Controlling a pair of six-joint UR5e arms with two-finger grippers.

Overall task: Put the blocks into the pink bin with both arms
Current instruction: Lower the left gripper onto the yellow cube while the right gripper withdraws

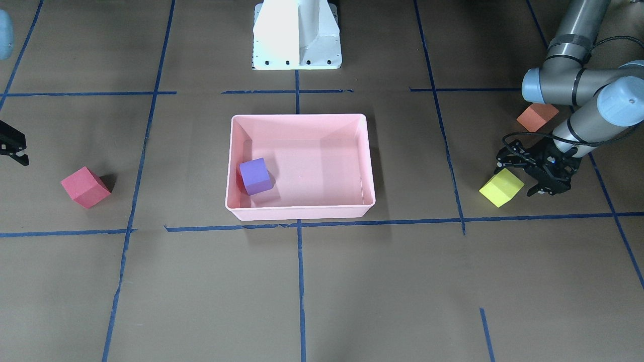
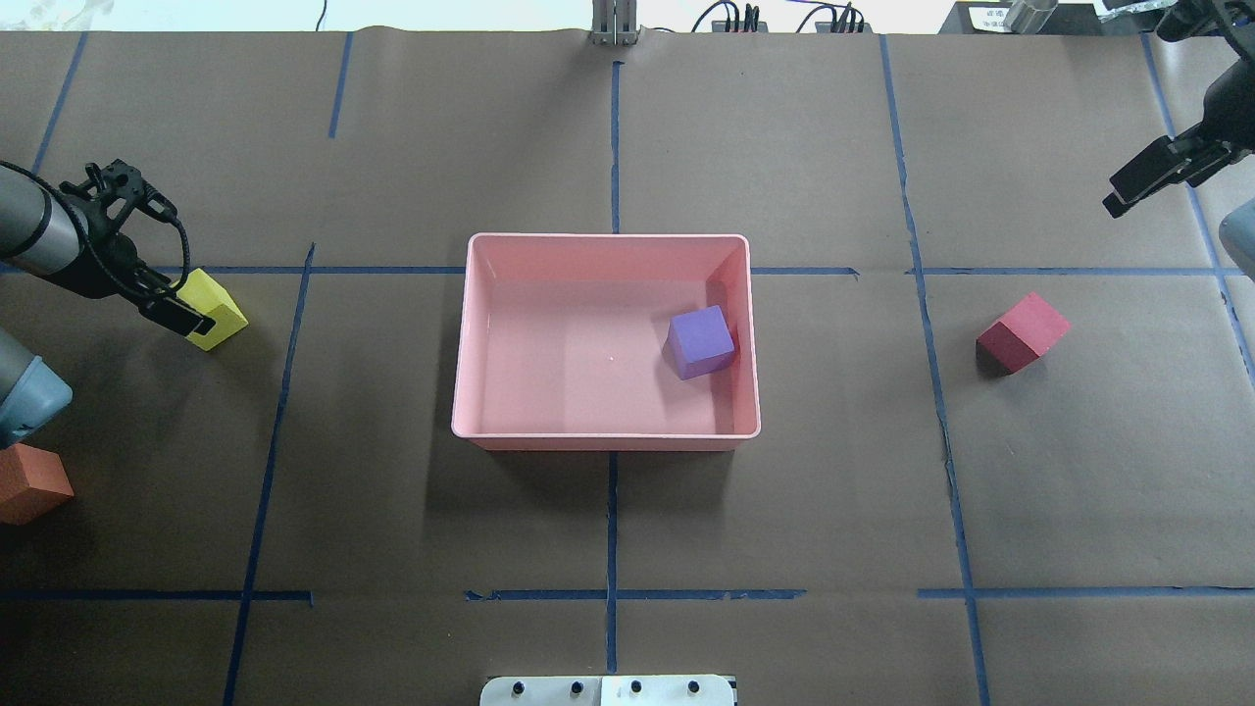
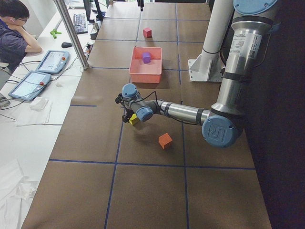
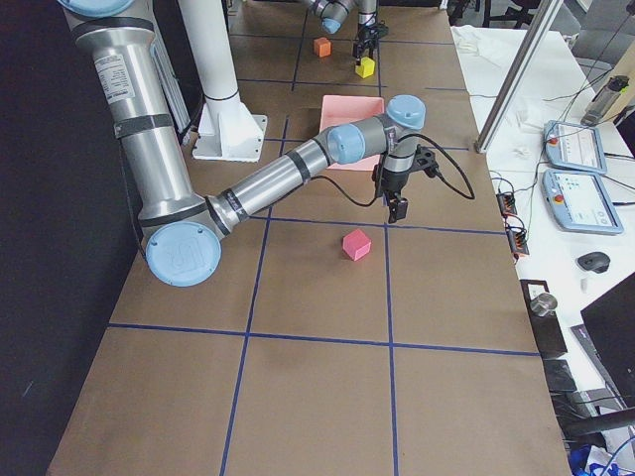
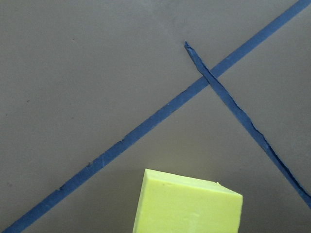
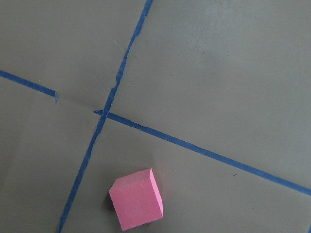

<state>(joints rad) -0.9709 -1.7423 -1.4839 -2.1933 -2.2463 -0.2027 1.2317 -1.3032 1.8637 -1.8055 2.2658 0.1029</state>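
Overhead exterior crops the orange block [image 2: 29,482] at its edge.

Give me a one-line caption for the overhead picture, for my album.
Purple block in the pink bin; left hand at the yellow block; red block and orange block wait on the table.

table [image 2: 392,147] — carries | pink bin [image 2: 608,236]; red block [image 2: 1023,331]; orange block [image 2: 29,485]; yellow block [image 2: 218,306]
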